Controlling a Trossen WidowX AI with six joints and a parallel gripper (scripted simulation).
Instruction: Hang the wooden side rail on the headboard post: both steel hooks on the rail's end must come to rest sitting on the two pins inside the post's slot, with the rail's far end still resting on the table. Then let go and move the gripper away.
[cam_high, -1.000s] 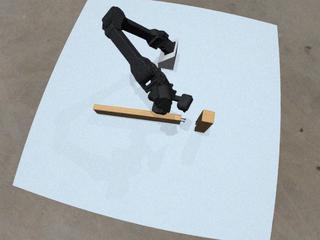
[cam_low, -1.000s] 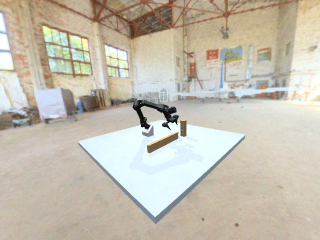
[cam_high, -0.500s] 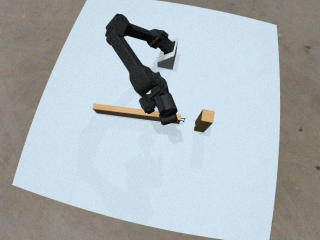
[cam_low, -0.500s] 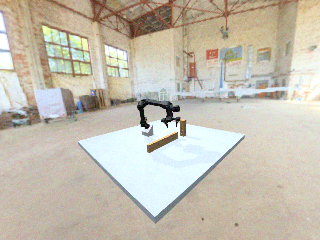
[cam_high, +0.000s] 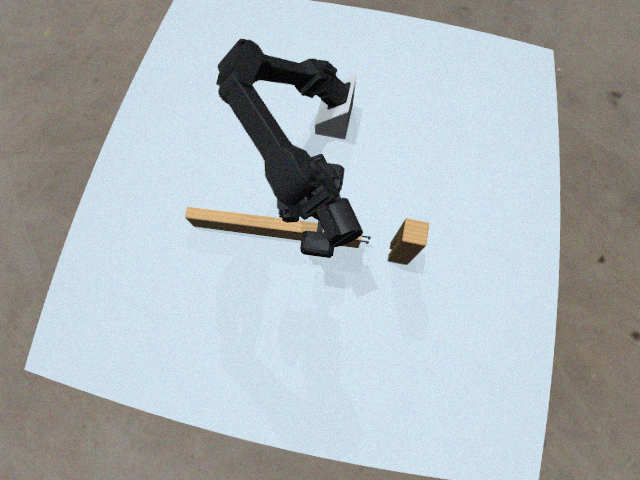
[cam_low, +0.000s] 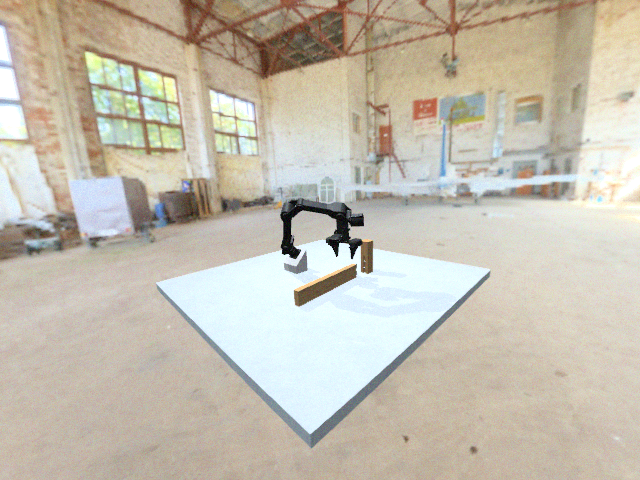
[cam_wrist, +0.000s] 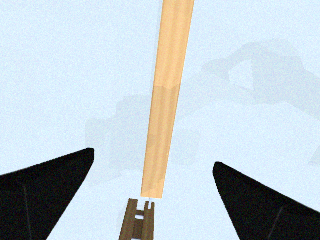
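Note:
The wooden side rail lies on the table, its hook end toward the headboard post. Steel hooks stick out of that end, apart from the post. The post stands upright beyond a short gap. Its slot faces the rail; the pins are too small to make out clearly. My gripper is open and empty, above the rail near its hook end. In the wrist view the fingers stand on either side of the rail's line. The top view hides the fingertips behind the gripper body.
The arm's grey wedge-shaped base stands on the pale table, behind the rail. The arm arches from it over to the rail. Shadows of the arm fall across the table beside the rail.

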